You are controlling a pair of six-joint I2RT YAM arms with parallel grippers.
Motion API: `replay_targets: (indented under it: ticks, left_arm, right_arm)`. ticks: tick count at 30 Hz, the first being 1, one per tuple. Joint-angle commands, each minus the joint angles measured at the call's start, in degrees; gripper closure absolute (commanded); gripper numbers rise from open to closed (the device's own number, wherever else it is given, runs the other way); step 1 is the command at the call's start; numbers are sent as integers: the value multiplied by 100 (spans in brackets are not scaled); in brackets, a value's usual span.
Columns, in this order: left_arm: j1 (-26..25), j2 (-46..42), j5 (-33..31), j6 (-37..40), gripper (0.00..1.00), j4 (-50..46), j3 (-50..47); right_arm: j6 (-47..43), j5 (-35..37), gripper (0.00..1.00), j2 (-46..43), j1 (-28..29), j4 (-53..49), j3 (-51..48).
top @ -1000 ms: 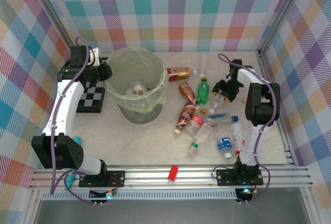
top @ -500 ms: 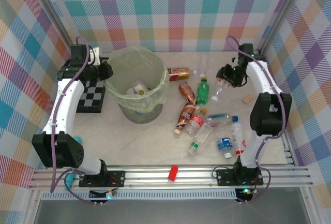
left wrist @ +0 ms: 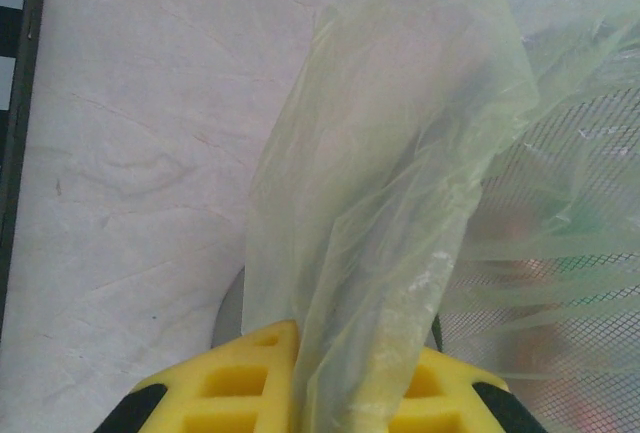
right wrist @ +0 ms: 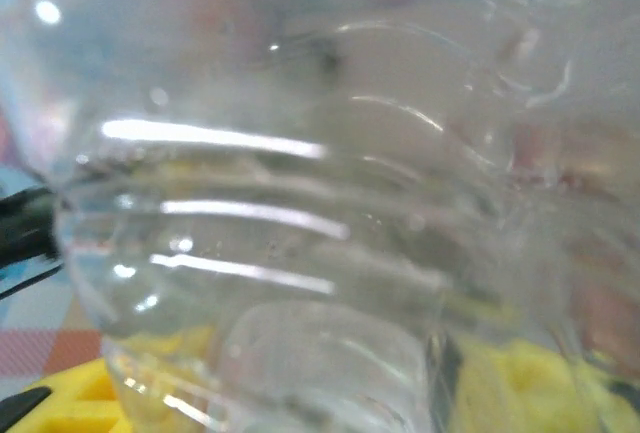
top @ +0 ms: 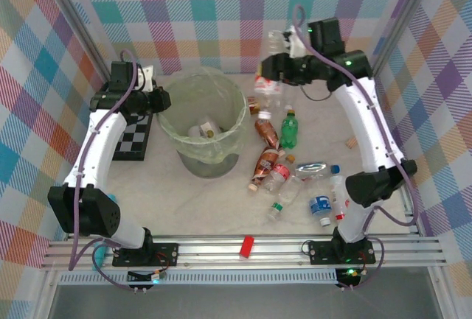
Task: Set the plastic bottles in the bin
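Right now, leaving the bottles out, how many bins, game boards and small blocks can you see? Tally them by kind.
bin: 1
chessboard: 1
blocks: 2, a red block and a tan block
Total: 4

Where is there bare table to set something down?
Bare: the near strip between the bin and the red block; also right of the green bottle, toward the side wall. Crowded: the plastic bottles heaped right of the bin.
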Motion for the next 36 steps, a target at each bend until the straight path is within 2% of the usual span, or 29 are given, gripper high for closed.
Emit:
replay_targets:
  ticks: [1,4,9,16,23,30,32,36]
  left_arm:
    - [-176,229,265,123,100,-674,-119]
    - [-202,182,277,168,100,-680,-139]
    - [-209,184,452,233,100,-663,-141]
    - [-331,202,684,382,100,-720,-78]
    - [-514,260,858,412,100,-754,-10]
    - [-548,333,928,343,100,-664,48]
    - [-546,356,950,329,100,-629,9]
    - [-547,353,879,359,100,-592,-77]
  right_arm:
    - [40,-123,48,643,551,-267,912]
    - [84,11,48,1124,889,-362,1564]
    - [55,171,50,1720,1282,-329,1843]
    - [-356,758,50,2208,1730,-693,1847]
    - [-695,1642,49,2282,2156,-981,1008]
    - [-485,2042,44,2023,2412,-460,-413]
    - [-357,2104,40,1929,2441,-236,-793]
    - [-232,2255,23,1832,2466,-40,-1173]
